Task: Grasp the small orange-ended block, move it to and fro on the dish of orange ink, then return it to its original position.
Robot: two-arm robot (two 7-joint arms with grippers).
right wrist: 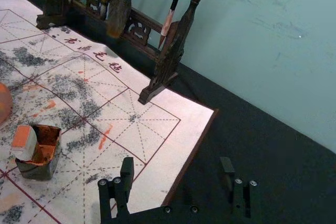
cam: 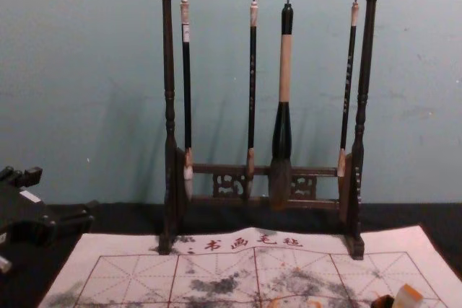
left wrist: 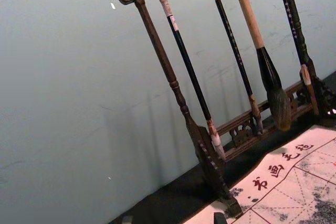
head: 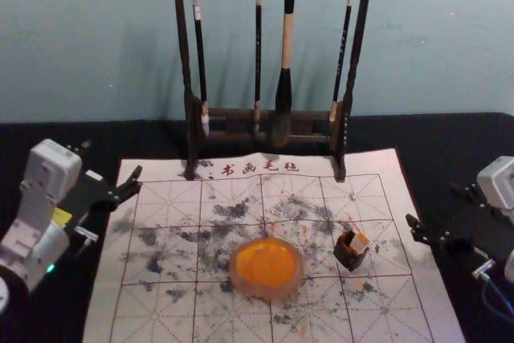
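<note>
Black worktop [head: 450,134] below; from the round dish of orange ink [head: 297,269], my left gripper [head: 112,159] hangs at ten o'clock, my right gripper [head: 434,206] at two, both with jaws parted; the small orange-ended white block [head: 359,242] leans in a dark square pot [head: 350,259] toward three.

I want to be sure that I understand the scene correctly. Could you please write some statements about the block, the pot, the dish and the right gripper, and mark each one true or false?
1. The block is in the pot. True.
2. The dish holds orange ink. True.
3. In the head view, the pot is left of the dish. False: it is right of it.
4. The right gripper is open. True.
5. The right gripper holds the block. False: nothing is between its fingers.
</note>
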